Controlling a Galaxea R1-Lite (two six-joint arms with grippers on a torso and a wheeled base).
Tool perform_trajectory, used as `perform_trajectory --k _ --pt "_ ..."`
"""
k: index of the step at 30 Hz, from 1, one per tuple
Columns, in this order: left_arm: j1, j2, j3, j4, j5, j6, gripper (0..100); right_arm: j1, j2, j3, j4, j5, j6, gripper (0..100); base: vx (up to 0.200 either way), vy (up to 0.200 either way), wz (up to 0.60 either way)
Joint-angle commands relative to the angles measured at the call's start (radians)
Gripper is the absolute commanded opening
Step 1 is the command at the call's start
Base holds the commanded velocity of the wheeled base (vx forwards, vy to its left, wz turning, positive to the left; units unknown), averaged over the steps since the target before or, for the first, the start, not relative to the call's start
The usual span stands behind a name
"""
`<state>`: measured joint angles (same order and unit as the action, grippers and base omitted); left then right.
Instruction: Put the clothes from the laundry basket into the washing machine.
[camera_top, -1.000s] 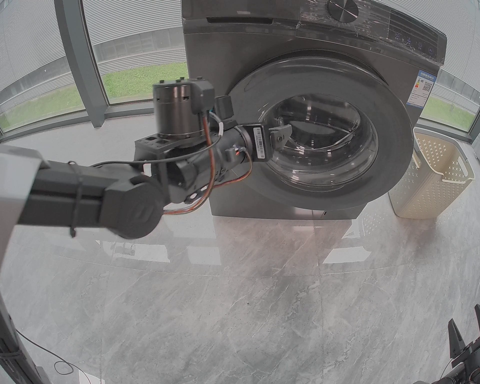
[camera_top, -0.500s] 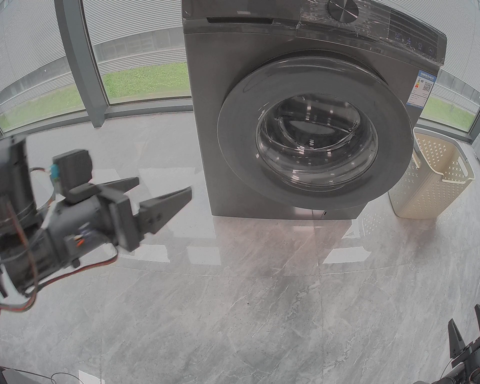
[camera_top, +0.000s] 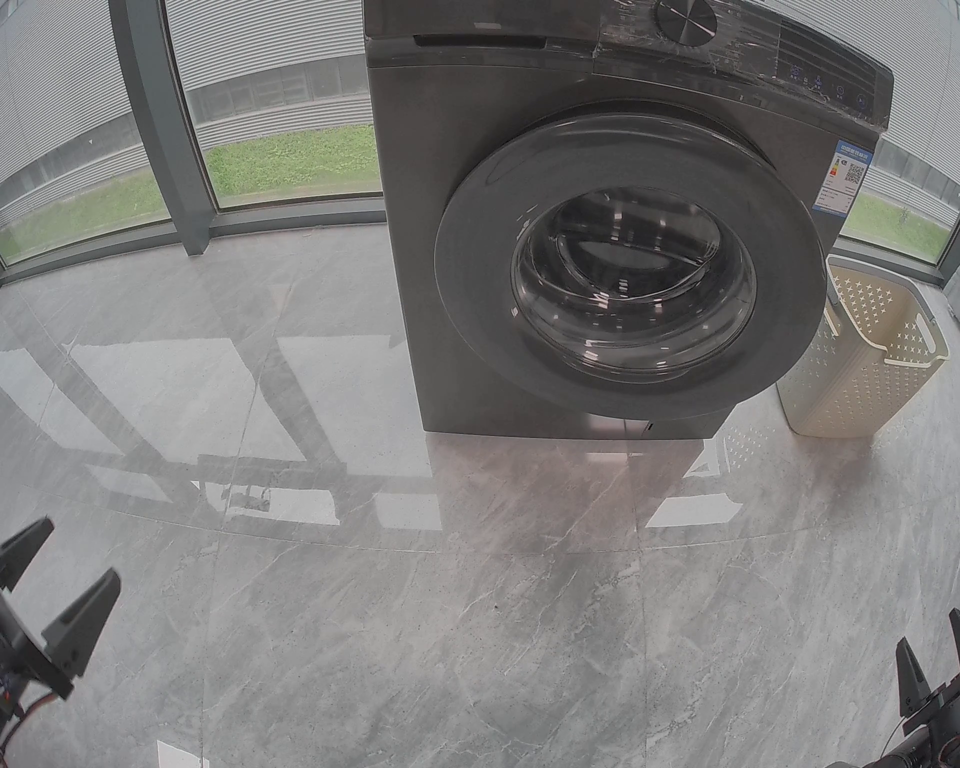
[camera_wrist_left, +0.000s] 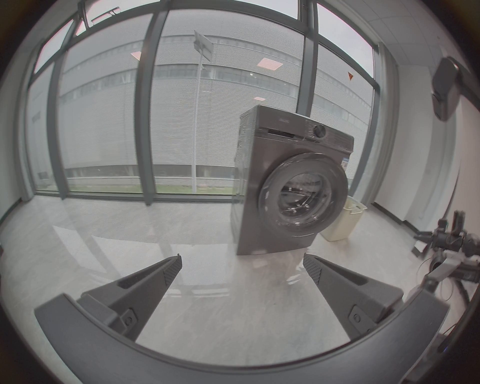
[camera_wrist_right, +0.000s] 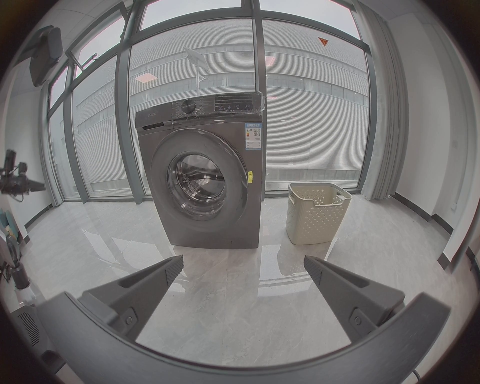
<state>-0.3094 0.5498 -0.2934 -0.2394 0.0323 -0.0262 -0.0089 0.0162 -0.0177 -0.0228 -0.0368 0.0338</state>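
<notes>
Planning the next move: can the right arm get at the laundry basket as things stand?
Likely yes for access: only bare floor lies between the open right pincer and the basket, though it stands well off.

Left gripper (camera_top: 80, 548) sat low at the robot's left side, jaws spread wide, fingers (camera_wrist_left: 145, 282) empty. Right gripper (camera_wrist_right: 242, 260) hung low at the right side — likewise parted wide and empty. Both pointed forward — well apart from each other.
</notes>
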Motion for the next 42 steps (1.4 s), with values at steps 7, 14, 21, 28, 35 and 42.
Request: perform_trajectory --k 7,14,21,28,35,42 --pt "0.297 -0.491 0.293 0.227 -0.029 0.072 100 0.000 -0.010 0.018 0.000 0.000 0.000 100 0.000 0.000 0.00" --pt "0.312 -0.547 0.293 0.236 -0.058 0.075 100 0.000 -0.010 0.018 0.000 0.000 0.000 100 0.000 0.000 0.00" --pt "0.309 -0.547 0.293 0.236 -0.054 0.042 100 0.000 -0.010 0.018 0.000 0.000 0.000 100 0.000 0.000 0.00" --pt "0.309 -0.545 0.293 0.238 -0.054 0.037 100 0.000 -0.010 0.018 0.000 0.000 0.000 100 0.000 -0.057 0.00" --pt "0.308 -0.545 0.293 0.238 -0.052 0.035 100 0.000 -0.010 0.018 0.000 0.000 0.000 100 0.000 -0.200 0.00" --pt "0.308 -0.545 0.293 0.236 -0.052 0.035 100 0.000 -0.010 0.018 0.000 0.000 0.000 100 0.000 -0.200 0.00"
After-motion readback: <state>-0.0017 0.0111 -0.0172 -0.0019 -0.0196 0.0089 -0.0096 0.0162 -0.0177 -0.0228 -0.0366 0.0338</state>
